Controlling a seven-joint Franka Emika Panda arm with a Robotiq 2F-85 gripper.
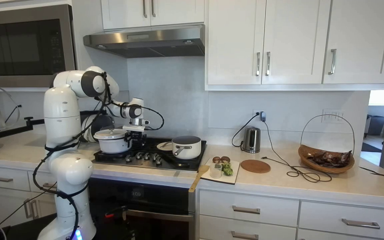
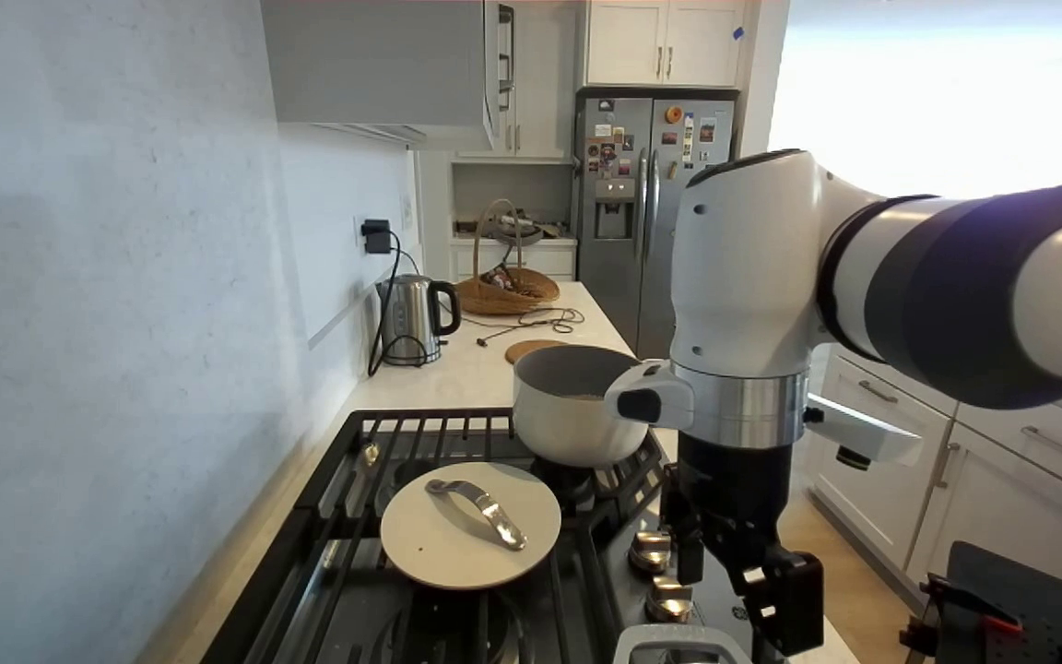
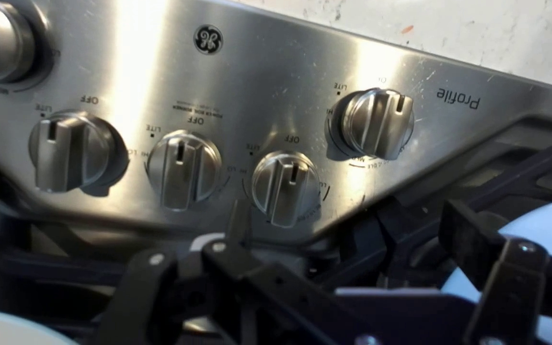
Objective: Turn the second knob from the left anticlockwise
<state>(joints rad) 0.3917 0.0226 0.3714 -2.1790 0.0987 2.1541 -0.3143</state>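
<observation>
The steel knobs sit in an arc on the cooktop's front panel. The wrist picture stands upside down, so the second knob from the left [image 3: 285, 188] is second from the right there. Its dark mark points near the OFF print. In an exterior view it is small, below my gripper [image 1: 136, 139]. My gripper [image 3: 352, 223] is open and empty in the wrist view. One finger is close to that knob's lower edge in the picture; the other is far right over the grate. In an exterior view my gripper [image 2: 743, 590] points down beside the knobs, with fingers apart.
A lidded white pot [image 1: 110, 143] stands close to my gripper on the left of the cooktop. An open white pot [image 1: 188, 149] stands on the right, and a loose lid [image 2: 471, 521] lies on the black grates. A wooden spatula [image 1: 198, 178] overhangs the counter edge.
</observation>
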